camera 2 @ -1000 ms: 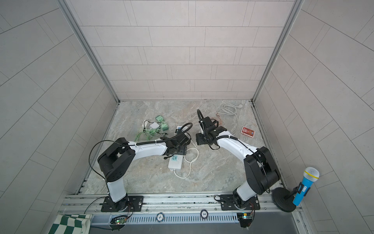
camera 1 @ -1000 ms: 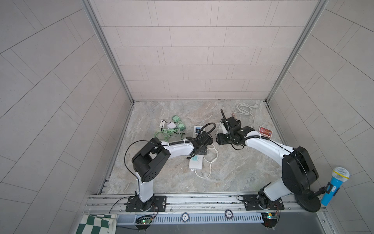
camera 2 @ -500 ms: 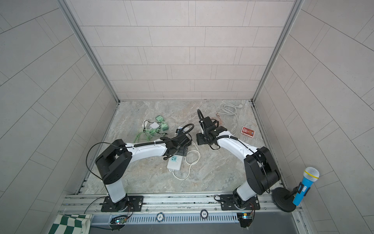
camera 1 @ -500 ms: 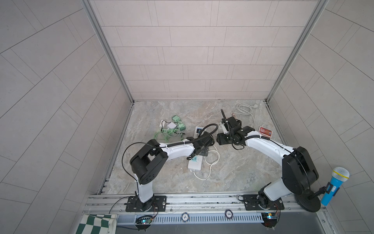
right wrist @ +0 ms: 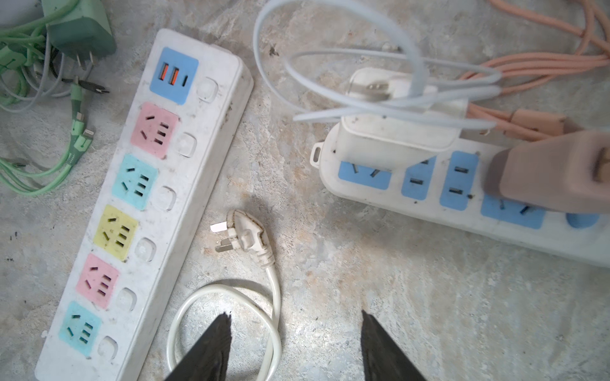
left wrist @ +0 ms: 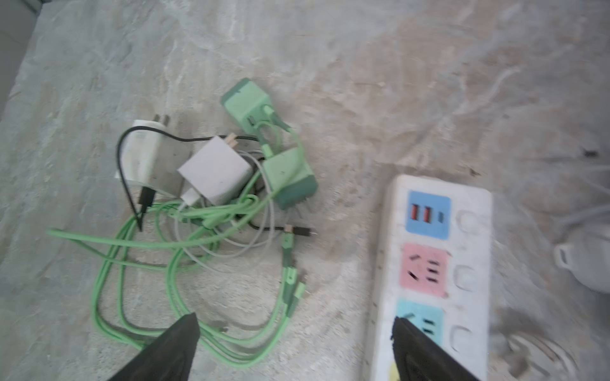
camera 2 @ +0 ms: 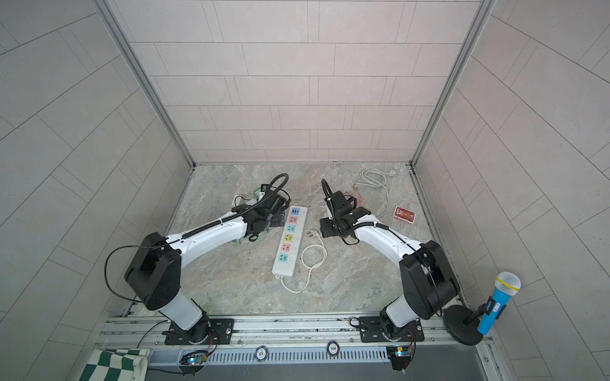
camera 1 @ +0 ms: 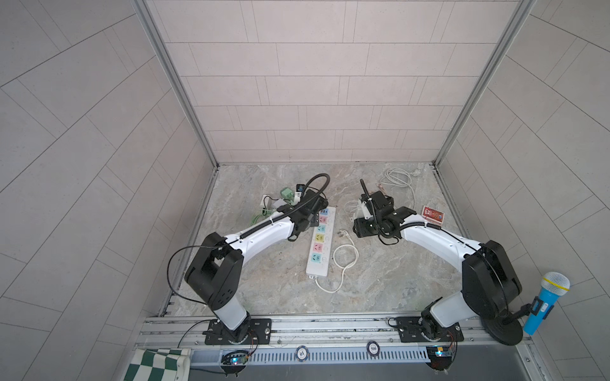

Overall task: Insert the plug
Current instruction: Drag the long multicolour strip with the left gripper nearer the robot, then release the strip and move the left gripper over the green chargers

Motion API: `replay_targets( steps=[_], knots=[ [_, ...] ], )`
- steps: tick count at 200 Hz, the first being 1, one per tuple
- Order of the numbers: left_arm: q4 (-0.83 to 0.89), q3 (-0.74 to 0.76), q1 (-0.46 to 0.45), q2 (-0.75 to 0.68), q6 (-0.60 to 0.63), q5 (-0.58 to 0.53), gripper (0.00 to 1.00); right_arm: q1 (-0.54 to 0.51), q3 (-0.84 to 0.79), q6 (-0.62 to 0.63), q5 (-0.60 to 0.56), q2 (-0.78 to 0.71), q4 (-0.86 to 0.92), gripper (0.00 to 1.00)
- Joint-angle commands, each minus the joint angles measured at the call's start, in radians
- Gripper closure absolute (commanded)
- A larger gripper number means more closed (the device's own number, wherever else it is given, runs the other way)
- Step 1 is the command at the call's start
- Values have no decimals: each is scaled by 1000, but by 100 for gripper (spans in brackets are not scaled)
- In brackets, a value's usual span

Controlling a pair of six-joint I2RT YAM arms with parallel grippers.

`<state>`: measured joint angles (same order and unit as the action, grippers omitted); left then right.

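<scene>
A white power strip with coloured sockets lies on the floor between my arms. Its white three-pin plug lies loose beside it on a looped cord. In the right wrist view my right gripper is open and empty, above the cord loop, short of the plug. In the left wrist view my left gripper is open wide and empty; one finger hangs over the strip's edge, the other over green cables. In both top views my left gripper sits at the strip's far end.
A second strip with blue sockets holds a white charger and a pinkish adapter. Green chargers, white chargers and tangled cables lie left of the coloured strip. A red box and a white cable coil lie at the back right.
My left arm has pulled back off the strip toward the left, uncovering its far sockets, and its jaws have spread wider. The right arm has barely moved.
</scene>
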<state>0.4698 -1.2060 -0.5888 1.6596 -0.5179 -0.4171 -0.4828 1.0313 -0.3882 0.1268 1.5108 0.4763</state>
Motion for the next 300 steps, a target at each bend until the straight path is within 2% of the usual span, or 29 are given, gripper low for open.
replay_targets(
  steps=[1,18,39,68,90,110,121,188,236,260,300],
  knots=[
    [51,-94,112,38,76,-28,10,-20,-18,20,-2,-39,5,40],
    [74,-137,199,66,71,-28,12,-29,-23,20,1,-41,0,40],
    [52,-156,269,99,77,43,18,-30,-27,21,3,-38,-5,40],
    [81,-223,276,170,137,160,25,-40,-47,17,20,-35,-37,42],
    [96,-243,276,212,137,191,26,-52,-51,17,18,-29,-40,43],
    [80,-244,267,219,138,247,28,-54,-62,16,13,-29,-48,43],
    [77,-253,251,225,138,255,33,-54,-60,15,10,-29,-48,44],
    [96,-294,96,277,197,300,44,-54,-70,18,-3,-31,-47,46],
    [174,-385,89,414,188,329,50,-54,-82,20,-2,-44,-49,46],
    [198,-407,94,439,178,304,50,-54,-85,20,-3,-52,-49,46],
    [218,-409,110,424,139,238,34,-53,-82,20,-6,-53,-45,45]
  ],
)
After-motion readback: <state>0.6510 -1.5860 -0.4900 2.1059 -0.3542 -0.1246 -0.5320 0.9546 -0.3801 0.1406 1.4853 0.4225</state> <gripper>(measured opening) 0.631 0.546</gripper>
